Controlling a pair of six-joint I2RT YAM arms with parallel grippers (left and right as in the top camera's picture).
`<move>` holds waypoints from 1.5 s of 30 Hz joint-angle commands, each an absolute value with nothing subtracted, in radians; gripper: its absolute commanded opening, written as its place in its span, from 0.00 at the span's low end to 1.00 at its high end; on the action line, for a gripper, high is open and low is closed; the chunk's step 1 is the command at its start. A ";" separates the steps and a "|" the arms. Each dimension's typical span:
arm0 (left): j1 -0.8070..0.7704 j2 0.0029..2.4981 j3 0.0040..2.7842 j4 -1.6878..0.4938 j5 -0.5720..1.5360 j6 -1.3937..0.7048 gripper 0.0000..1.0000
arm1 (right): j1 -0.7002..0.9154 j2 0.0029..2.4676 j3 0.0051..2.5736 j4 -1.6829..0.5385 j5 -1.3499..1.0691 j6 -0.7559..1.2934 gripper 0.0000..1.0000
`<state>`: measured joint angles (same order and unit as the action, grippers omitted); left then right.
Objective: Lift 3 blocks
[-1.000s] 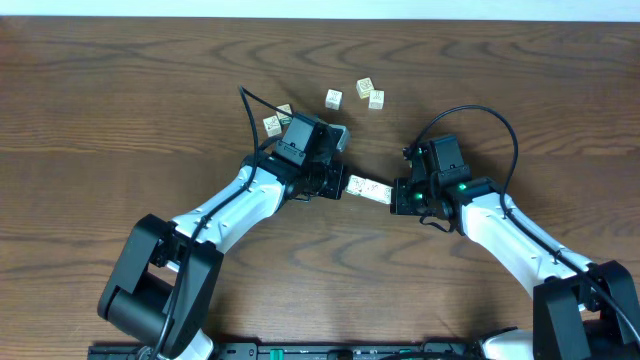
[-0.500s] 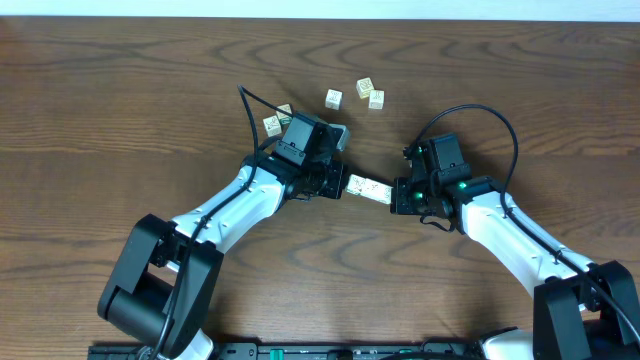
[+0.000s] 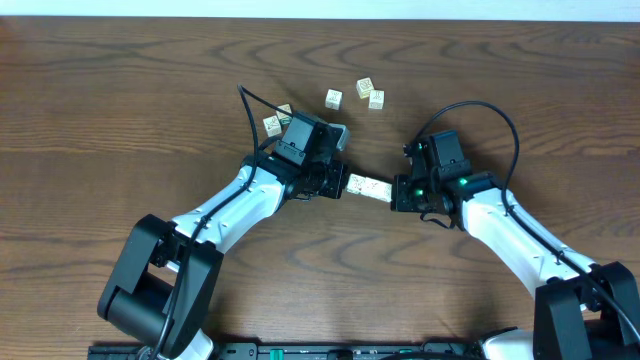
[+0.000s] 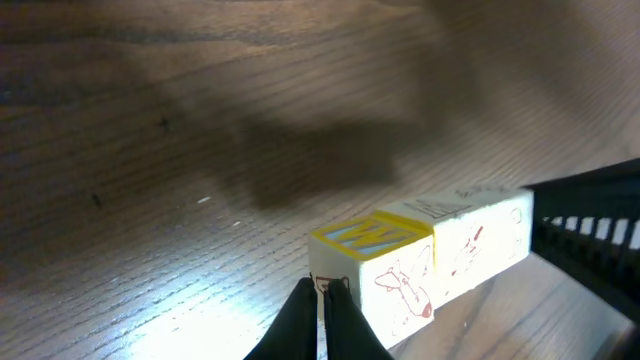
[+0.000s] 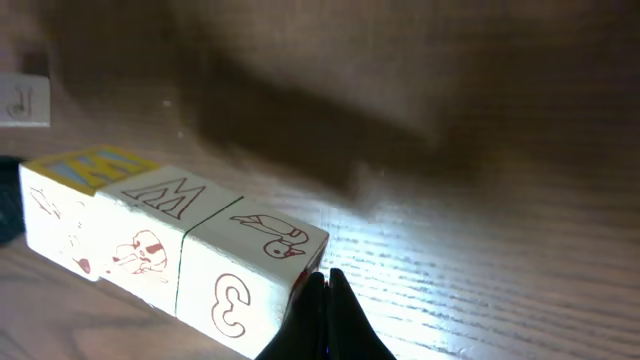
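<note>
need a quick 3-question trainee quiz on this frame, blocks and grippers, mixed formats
1. True or false: the left gripper and the right gripper are both shut.
2. The row of blocks squeezed end to end between them holds: A two, B three, C five.
3. Fill in: the yellow-topped block sits at the ___ gripper's end of the row.
Key: 1 true; 2 B; 3 left.
</note>
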<state>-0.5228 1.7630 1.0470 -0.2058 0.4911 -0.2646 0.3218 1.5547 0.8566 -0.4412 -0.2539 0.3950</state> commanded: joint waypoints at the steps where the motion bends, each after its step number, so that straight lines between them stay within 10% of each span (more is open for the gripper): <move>1: -0.568 1.743 1.098 -0.184 0.669 -0.266 0.07 | 0.375 1.542 0.930 -0.405 -0.497 0.407 0.01; 45: -0.568 1.705 1.113 -0.174 0.669 -0.266 0.07 | 0.375 1.540 0.976 -0.447 -0.480 0.419 0.01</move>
